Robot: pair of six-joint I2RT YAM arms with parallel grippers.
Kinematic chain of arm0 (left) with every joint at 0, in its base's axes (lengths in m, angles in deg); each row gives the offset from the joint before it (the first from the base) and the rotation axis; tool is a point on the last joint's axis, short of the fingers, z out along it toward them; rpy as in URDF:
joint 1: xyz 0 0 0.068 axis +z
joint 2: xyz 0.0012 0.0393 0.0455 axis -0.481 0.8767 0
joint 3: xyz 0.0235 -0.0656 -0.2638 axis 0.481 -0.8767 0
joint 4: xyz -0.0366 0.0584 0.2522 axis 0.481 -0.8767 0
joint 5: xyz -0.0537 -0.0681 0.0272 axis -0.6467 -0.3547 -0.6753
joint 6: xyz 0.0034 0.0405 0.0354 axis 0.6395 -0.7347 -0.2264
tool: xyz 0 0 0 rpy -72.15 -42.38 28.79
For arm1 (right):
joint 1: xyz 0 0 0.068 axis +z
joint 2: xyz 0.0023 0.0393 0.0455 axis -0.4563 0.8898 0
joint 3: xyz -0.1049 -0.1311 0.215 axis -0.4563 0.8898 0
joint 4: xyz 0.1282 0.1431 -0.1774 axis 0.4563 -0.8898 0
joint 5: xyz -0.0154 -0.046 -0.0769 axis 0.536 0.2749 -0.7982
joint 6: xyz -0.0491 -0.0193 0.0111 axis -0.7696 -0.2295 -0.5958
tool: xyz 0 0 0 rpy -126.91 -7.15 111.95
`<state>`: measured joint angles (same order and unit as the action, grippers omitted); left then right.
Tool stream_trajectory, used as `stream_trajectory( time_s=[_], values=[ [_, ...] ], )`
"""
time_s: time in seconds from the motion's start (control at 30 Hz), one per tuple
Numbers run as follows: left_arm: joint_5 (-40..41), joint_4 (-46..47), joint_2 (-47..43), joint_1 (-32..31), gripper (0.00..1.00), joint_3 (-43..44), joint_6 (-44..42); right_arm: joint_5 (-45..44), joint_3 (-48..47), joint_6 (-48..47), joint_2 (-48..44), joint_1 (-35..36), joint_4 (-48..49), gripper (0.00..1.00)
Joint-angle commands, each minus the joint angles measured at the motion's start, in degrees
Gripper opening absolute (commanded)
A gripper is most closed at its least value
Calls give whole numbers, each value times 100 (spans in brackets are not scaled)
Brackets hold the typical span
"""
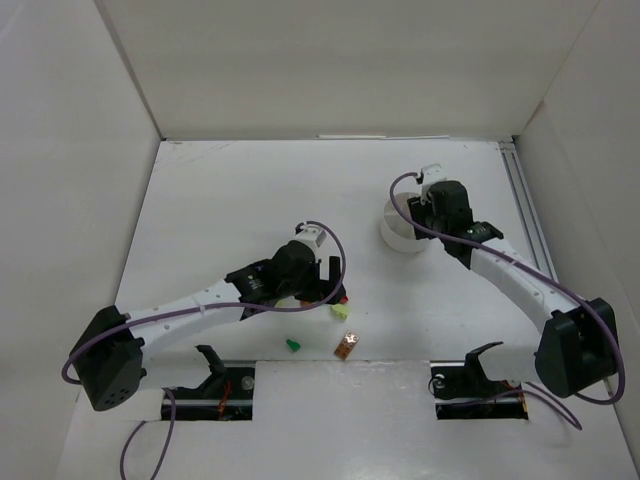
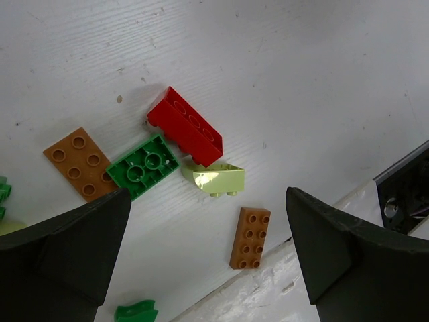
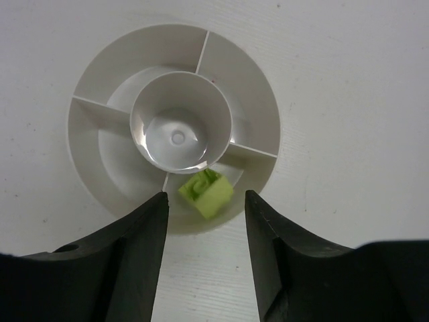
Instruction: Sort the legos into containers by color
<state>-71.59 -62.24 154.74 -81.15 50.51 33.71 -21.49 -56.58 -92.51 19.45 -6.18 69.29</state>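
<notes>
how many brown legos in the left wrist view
2. One flat brown plastic brick lies left of the square green brick; the other sits below the pale yellow brick. Others may be hidden.

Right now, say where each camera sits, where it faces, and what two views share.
Top external: above and behind the arms, looking down on the table; both arms show, bases nearest.
Left wrist: on the left arm, looking down between the fingers of the open left gripper at loose legos.
Right wrist: on the right arm, looking down between the fingers of the right gripper into the white dish holding one pale yellow brick.
Shared: top external and right wrist both show the dish.
</notes>
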Motion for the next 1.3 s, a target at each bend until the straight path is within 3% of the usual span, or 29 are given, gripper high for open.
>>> stream_trajectory(
  time_s=[0.0,0.33,0.37,0.4,0.57,0.67,0.8,0.87,1.07,1.2,1.27],
  values=[
    [105,120,-31,-24,100,242,-82,38,98,62,-173,-49,336,56],
    [174,15,-31,-208,100,242,-82,91,98,185,-348,-102,283,57],
    [227,-37,-31,-261,100,242,-30,91,98,185,-436,-102,222,59],
    [306,-38,21,-366,100,242,23,-74,98,368,-611,-102,152,68],
    [772,-143,512,-762,100,312,312,-296,98,739,-1183,-102,-314,93],
    [1079,-205,943,-1034,100,575,375,-427,212,931,-1534,-102,-621,99],
    [1405,-328,1470,-1229,98,822,480,-489,344,1003,-1904,-155,-859,99],
    [1458,-380,1742,-1229,91,988,533,-489,406,1072,-2044,-155,-860,99],
    [1652,-521,2200,-1333,86,1182,656,-489,459,1126,-2045,-208,-974,99],
    [1766,-644,2411,-1395,73,1305,718,-489,459,1178,-1983,-208,-974,99],
    [1827,-714,2473,-1448,61,1384,770,-489,459,1178,-1922,-208,-974,99]
  ],
)
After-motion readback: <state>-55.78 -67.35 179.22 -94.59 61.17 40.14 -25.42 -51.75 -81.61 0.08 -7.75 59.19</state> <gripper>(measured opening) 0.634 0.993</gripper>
